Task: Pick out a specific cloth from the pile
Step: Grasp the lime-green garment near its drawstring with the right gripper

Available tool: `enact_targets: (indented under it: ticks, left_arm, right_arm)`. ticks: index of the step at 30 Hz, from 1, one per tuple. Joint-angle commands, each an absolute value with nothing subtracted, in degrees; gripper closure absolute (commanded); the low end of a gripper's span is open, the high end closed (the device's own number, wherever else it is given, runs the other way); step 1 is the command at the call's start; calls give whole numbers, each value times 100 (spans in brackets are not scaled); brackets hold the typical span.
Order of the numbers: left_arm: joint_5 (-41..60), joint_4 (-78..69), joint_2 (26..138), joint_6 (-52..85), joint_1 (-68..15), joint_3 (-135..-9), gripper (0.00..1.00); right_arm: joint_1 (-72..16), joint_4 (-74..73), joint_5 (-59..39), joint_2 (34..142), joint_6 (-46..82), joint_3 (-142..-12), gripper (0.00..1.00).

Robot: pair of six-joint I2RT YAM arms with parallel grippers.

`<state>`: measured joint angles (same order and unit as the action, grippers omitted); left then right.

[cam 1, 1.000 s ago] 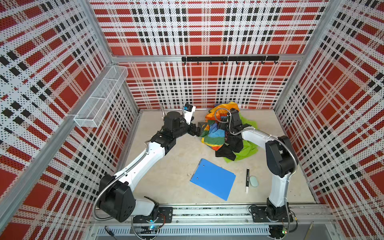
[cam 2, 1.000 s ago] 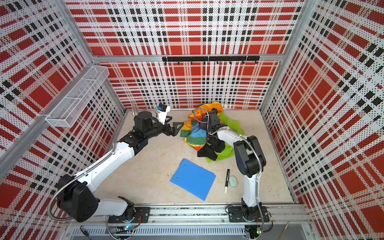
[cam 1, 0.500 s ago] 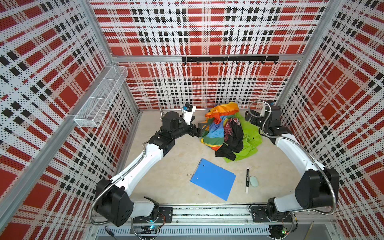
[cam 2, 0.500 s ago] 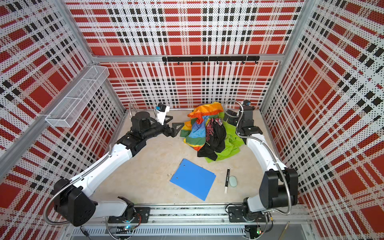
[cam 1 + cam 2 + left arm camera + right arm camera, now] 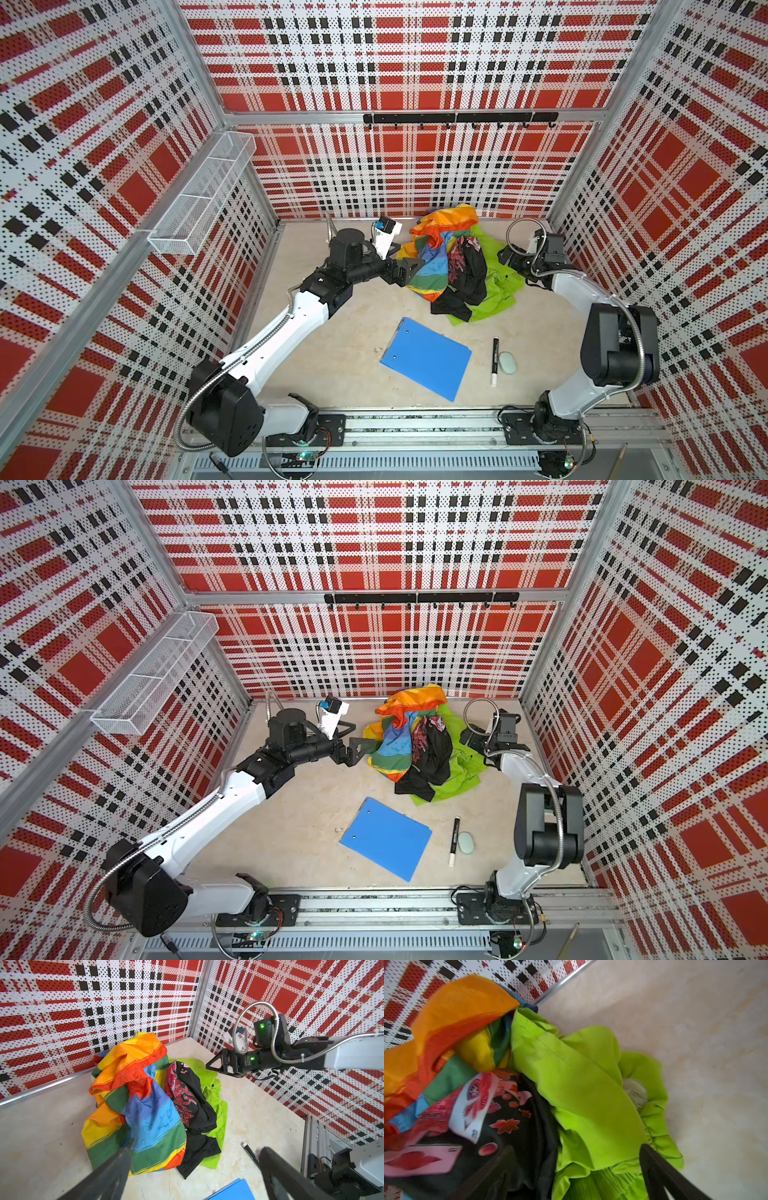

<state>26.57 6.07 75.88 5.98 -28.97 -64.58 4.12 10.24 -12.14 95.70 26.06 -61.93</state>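
Plaid-walled bench (image 5: 353, 340): we've swung our right end effector (image 5: 209, 1066) off the pile (image 5: 440, 257), spread wide, beside the lime-green cloth (image 5: 498, 286) peeking from under the pile. Our left end effector (image 5: 409, 270) is spread too. Grab's probably next.

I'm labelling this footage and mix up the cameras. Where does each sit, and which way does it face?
Top views: high at the front, looking down at the table and pile; both arms show whole.
Left wrist: on the left arm, looking over the pile toward the right gripper; own fingers show, open.
Right wrist: on the right arm, close above the green cloth; own fingers show.
Shared: both wrist views see the green cloth partly under the black garment.
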Motion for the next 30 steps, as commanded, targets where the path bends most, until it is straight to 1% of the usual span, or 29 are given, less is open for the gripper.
enact_targets:
  ticks: [1, 3, 11, 14, 15, 19, 22, 23, 25, 26, 30]
  left_arm:
    - [2561, 755, 7567, 493, -2953, -6592, 1]
    - [2509, 772, 7557, 470, -2971, -6592, 1]
    - [2531, 757, 7567, 474, -3004, -6601, 1]
    - [2531, 764, 7588, 474, -3012, -6605, 1]
    - [2525, 765, 7585, 472, -3010, -6601, 1]
    - [2505, 772, 7595, 464, -3006, -6607, 1]
    - [2489, 782, 7589, 463, -3015, -6609, 1]
    - [2488, 776, 7582, 450, -3016, -6609, 1]
    - [2464, 787, 7573, 451, -3023, -6605, 1]
    - [2457, 790, 7571, 448, -3023, -6601, 1]
    - [2448, 790, 7576, 455, -3028, -6607, 1]
  right_arm:
    - [396, 1051, -804, 9819, 2651, -6371, 0]
    - [397, 1136, -566, 9930, 2670, -6369, 0]
    - [396, 1207, -499, 10573, 2662, -6561, 0]
    - [370, 1161, -571, 10804, 2670, -6586, 8]
    - [363, 1143, -563, 10856, 2665, -6579, 15]
    - [360, 1046, -451, 10882, 2666, -6498, 53]
    - [360, 1063, -332, 10788, 2807, -6484, 75]
    - [360, 1080, -280, 10738, 2796, -6489, 80]
    - [348, 1120, -131, 10592, 2769, -6489, 87]
    - [353, 1153, -45, 10514, 2754, -6503, 88]
    - [352, 1350, 321, 10159, 2742, -6632, 90]
